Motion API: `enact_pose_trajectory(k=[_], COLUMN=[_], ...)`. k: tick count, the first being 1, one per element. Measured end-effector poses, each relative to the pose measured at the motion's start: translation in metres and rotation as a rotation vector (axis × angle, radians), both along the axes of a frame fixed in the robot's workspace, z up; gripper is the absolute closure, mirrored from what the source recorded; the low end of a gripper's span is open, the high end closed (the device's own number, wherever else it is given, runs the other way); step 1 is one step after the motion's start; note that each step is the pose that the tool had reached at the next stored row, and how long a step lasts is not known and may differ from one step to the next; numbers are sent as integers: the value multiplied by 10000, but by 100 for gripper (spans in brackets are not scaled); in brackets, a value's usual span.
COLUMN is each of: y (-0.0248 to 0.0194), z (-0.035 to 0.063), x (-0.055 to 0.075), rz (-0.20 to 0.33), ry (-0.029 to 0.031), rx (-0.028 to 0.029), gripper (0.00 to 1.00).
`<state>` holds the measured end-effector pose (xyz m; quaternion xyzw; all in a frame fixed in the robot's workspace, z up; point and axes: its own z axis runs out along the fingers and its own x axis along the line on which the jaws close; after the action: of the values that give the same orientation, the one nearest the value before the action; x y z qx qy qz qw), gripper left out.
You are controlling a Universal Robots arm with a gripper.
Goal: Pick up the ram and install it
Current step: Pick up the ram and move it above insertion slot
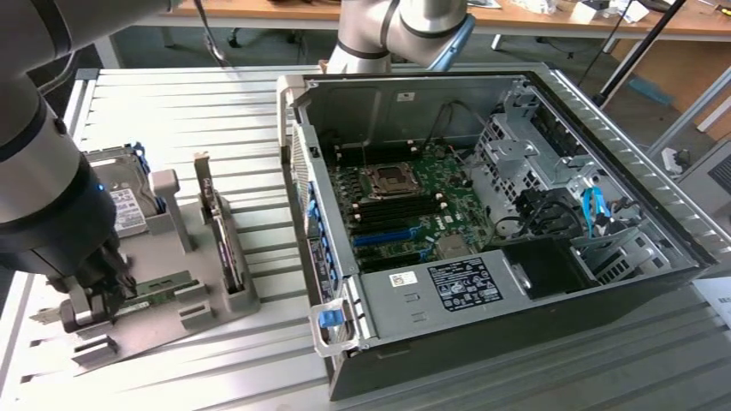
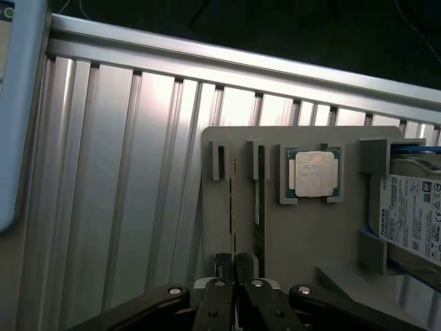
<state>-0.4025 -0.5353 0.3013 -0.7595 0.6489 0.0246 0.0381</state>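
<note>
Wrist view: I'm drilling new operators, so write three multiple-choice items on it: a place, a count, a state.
1. The CPU sits: A in the grey holder; B inside the computer case; C on bare table.
2. Ram sticks standing in the holder: A one; B two; C four.
3. The claw is: A wide open; B shut on the ram; C gripping the hard drive.
Answers: A, holder walls frame it; A, only the held ram's twin stands there; B, fingertips pinch its edge.
</note>
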Motion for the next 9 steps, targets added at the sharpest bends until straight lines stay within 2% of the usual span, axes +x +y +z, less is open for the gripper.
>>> enact_pose_trajectory(k=[9], y=[0], z=[219], x=[0], rz=[0], ry=[0], rx=[0], gripper=[87])
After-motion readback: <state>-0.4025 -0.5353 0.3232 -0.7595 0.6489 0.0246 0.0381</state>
